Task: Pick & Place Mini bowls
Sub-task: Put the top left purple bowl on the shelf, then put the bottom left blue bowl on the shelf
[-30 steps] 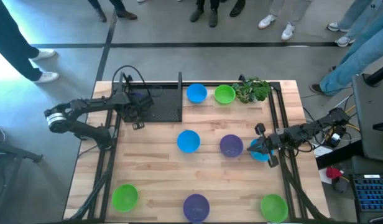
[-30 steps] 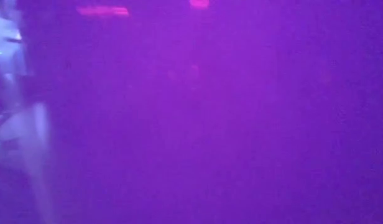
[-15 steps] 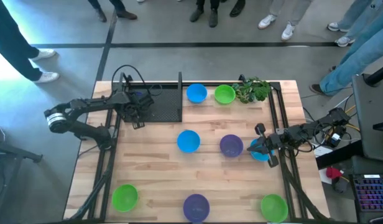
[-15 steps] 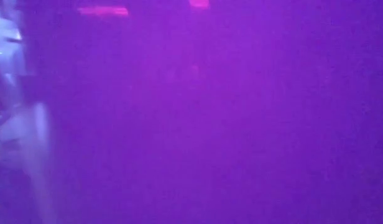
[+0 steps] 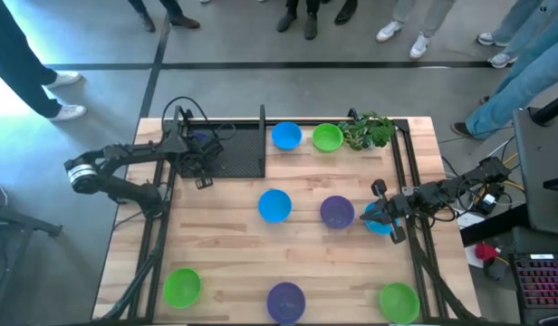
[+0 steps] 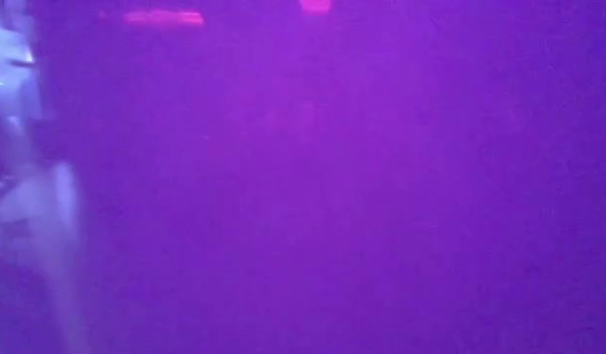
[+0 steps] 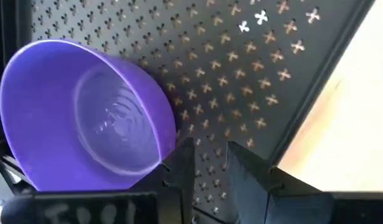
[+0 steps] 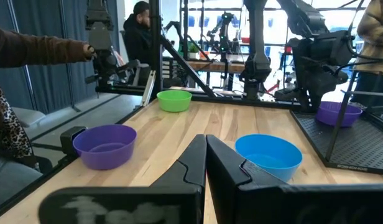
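A purple mini bowl [image 7: 86, 118] sits on the black perforated tray [image 7: 253, 74] at the table's far left, also visible as the purple bowl [image 8: 338, 113] on the tray [image 5: 238, 154]. My left gripper [image 7: 210, 171] points steeply down just beside it, open by a narrow gap with only tray between the fingers. My right gripper [image 8: 206, 152] is shut and level at the table's right edge, above part of a blue bowl [image 5: 381, 224]. Several other blue, green and purple bowls stand rim up on the wood. My left gripper has one finger [image 7: 179, 168] right next to the purple bowl's rim [image 7: 166, 146], outside the bowl. Whether it touches the rim I cannot tell. The bowl rests on the tray.
A blue bowl [image 5: 286, 136], a green bowl [image 5: 327, 138] and a leafy sprig [image 5: 368, 131] line the far edge. Blue [image 5: 274, 206] and purple [image 5: 337, 212] bowls stand mid-table; green [image 5: 182, 285], purple [image 5: 285, 301] and green [image 5: 399, 301] near the front. People stand beyond the far edge. Purple blur fills the low view.
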Action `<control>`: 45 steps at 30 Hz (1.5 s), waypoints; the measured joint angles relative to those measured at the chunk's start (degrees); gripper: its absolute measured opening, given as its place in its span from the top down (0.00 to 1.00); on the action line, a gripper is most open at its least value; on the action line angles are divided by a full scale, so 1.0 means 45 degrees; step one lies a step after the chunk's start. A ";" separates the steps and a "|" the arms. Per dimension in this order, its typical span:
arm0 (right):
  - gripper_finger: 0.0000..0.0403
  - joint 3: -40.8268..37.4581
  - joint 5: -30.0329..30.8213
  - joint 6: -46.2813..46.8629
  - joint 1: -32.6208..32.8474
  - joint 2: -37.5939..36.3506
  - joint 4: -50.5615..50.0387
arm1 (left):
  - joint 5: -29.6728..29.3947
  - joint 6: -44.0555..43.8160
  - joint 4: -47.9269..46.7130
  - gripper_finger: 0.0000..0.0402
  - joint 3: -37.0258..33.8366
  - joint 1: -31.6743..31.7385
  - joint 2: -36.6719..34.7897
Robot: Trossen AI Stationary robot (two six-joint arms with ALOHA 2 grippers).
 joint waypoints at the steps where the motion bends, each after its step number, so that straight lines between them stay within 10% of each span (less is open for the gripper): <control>1: 0.98 0.0000 0.0000 -0.0004 -0.0004 -0.0001 0.0003 | -0.0104 -0.0002 0.0056 0.77 -0.0014 0.0023 0.0000; 34: 0.98 -0.0001 -0.0003 0.0035 -0.0004 -0.0003 -0.0001 | -0.2000 0.0423 0.2039 0.77 -0.0146 0.1408 0.0000; 45: 0.98 0.0000 0.0017 -0.0071 -0.0003 -0.0005 0.0031 | -0.1971 -0.0641 0.1408 0.77 0.0578 -0.0338 -0.1869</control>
